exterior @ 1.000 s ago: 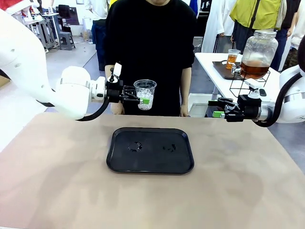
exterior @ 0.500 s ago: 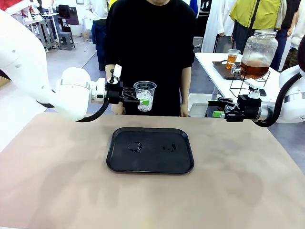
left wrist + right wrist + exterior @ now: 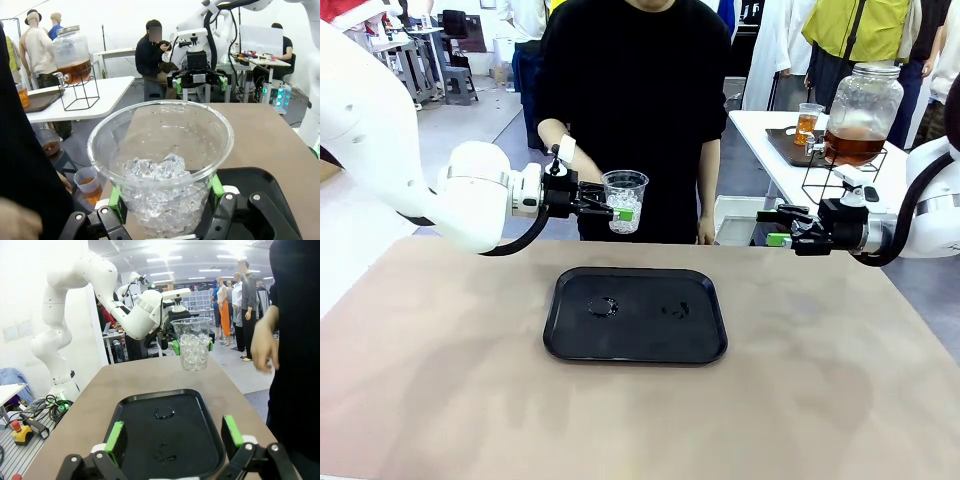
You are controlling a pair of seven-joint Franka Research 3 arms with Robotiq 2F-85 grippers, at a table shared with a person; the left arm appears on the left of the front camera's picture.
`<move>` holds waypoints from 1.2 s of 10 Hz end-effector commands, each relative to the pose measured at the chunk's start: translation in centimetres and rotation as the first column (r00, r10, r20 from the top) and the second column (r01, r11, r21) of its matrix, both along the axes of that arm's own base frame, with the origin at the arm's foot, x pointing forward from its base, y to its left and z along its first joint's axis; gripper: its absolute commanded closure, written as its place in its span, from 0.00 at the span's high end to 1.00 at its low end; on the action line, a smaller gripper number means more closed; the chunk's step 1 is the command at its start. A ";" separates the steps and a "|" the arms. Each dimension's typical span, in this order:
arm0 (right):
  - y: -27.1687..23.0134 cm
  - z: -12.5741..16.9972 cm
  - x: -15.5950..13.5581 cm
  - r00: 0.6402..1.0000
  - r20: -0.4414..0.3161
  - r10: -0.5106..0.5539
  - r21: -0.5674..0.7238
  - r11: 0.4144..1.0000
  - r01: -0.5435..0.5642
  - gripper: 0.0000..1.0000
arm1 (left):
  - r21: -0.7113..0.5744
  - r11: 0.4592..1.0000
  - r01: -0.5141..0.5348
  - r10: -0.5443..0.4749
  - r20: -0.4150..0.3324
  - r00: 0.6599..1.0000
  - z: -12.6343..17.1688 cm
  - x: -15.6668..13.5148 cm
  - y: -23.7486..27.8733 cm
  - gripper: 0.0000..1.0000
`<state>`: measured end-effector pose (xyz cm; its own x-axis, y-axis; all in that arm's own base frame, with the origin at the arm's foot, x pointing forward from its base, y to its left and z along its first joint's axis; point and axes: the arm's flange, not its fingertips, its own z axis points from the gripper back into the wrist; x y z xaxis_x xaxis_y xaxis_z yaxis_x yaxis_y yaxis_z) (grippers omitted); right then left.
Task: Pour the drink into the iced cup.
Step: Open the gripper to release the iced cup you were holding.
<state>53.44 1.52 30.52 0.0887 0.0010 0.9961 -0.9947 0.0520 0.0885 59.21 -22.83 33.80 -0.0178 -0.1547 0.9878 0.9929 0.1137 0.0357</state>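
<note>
across table, person's hand [image 3: 551, 140] rose; iced cup [image 3: 624, 199] unmoved.

Clear cup [image 3: 624, 198] with white ice; black tray [image 3: 636, 340] on a tan counter [image 3: 440, 400]; amber drink [image 3: 851, 146] in a clear jar.

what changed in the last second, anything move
Little. The person's hand behind the left gripper rose from beside the table's far edge to just behind the gripper and iced cup. The left gripper stayed shut on the cup, held in the air above the black tray, and barely moved. The right gripper stayed open and empty at the table's right side.
</note>
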 end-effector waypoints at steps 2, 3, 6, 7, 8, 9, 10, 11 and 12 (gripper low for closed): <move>0.0 0.3 0.2 1.000 0.007 0.001 0.000 1.000 -0.001 1.00 | -0.004 1.000 -0.003 0.003 0.010 1.000 0.3 -0.3 0.0 0.77; 0.0 0.3 0.2 1.000 0.007 0.001 0.000 1.000 -0.001 1.00 | -0.004 1.000 -0.003 0.003 0.010 1.000 0.3 -0.3 0.0 0.77; 0.0 0.3 0.2 1.000 0.007 0.001 0.000 1.000 -0.001 1.00 | -0.004 1.000 -0.003 0.003 0.010 1.000 0.3 -0.3 0.0 0.77; 0.0 0.3 0.2 1.000 0.007 0.001 0.000 1.000 -0.001 1.00 | -0.004 1.000 -0.003 0.003 0.010 1.000 0.3 -0.3 0.0 0.77; 0.0 0.3 0.2 1.000 0.007 0.001 0.000 1.000 -0.001 1.00 | -0.004 1.000 -0.003 0.003 0.010 1.000 0.3 -0.3 0.0 0.77; 0.0 0.3 0.2 1.000 0.007 0.001 0.000 1.000 -0.001 1.00 | -0.004 1.000 -0.003 0.003 0.010 1.000 0.3 -0.3 0.0 0.77; 0.0 0.3 0.2 1.000 0.007 0.001 0.000 1.000 -0.001 1.00 | -0.004 1.000 -0.003 0.003 0.010 1.000 0.3 -0.3 0.0 0.77; 0.0 0.3 0.2 1.000 0.007 0.001 0.000 1.000 -0.001 1.00 | -0.004 1.000 -0.003 0.003 0.010 1.000 0.3 -0.3 0.0 0.77; 0.0 0.3 0.2 1.000 0.007 0.001 0.000 1.000 -0.001 1.00 | -0.004 1.000 -0.003 0.003 0.010 1.000 0.3 -0.3 0.0 0.77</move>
